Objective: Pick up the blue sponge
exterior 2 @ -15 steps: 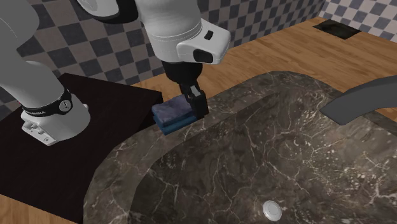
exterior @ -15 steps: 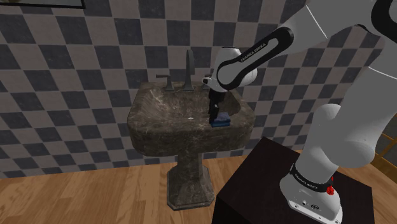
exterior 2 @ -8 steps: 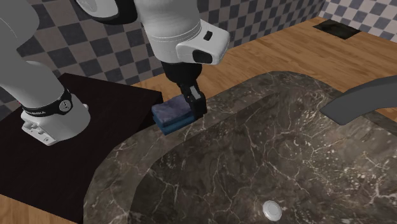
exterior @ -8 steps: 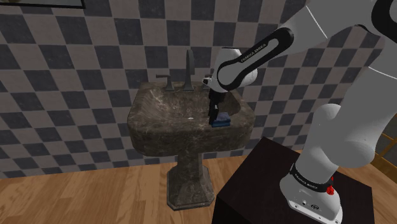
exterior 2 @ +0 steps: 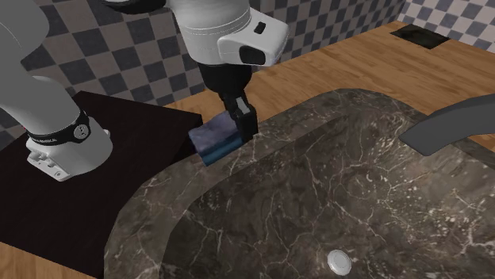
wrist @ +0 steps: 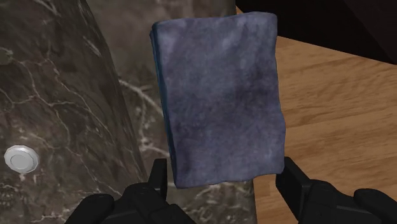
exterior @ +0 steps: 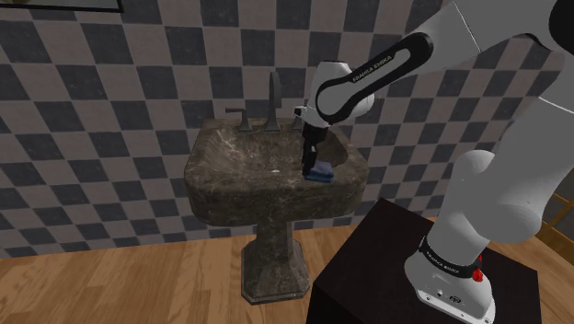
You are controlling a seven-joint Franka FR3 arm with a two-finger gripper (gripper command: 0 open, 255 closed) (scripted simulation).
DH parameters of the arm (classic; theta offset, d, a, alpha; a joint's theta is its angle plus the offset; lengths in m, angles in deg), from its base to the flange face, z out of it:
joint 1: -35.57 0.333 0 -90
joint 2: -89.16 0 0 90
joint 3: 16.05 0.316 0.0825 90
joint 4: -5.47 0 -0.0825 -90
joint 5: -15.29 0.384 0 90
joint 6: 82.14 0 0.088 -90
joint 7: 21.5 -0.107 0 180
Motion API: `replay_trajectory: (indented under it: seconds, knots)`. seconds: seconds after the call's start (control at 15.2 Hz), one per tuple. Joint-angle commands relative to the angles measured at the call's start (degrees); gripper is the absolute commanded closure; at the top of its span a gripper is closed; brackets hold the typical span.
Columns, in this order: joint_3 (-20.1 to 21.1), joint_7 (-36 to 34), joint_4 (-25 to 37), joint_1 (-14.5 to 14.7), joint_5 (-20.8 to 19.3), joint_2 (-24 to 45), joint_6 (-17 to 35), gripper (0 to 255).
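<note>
Both fingers point(wrist: 158, 184) of my gripper point(wrist: 224, 178) clasp the sponge point(wrist: 219, 95) in the wrist view; the shoulder view adds the faucet point(exterior: 273, 92).

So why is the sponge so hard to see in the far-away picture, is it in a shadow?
Shoulder view: the whole picture is dim, and the sponge is a small dull-blue patch against the dark sink, so it nearly blends in. Second exterior view: brighter, so the blue stands out from the sink's pale veins. Wrist view: evenly lit, mottled blue-grey, with no glare on it.
</note>
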State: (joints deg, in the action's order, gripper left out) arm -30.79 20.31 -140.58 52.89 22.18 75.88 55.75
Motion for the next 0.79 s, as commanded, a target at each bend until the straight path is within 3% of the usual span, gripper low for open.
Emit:
replay_trajectory:
  seconds: [0.0, 0.73]
  knots:
    - [0.2, -0.6, 0.8, -0.2, -0.5, -0.9, -1.7, 255]
    - [0.9, -2.6, 4.5, -0.8, -2.3, -5.1, -9.4, 255]
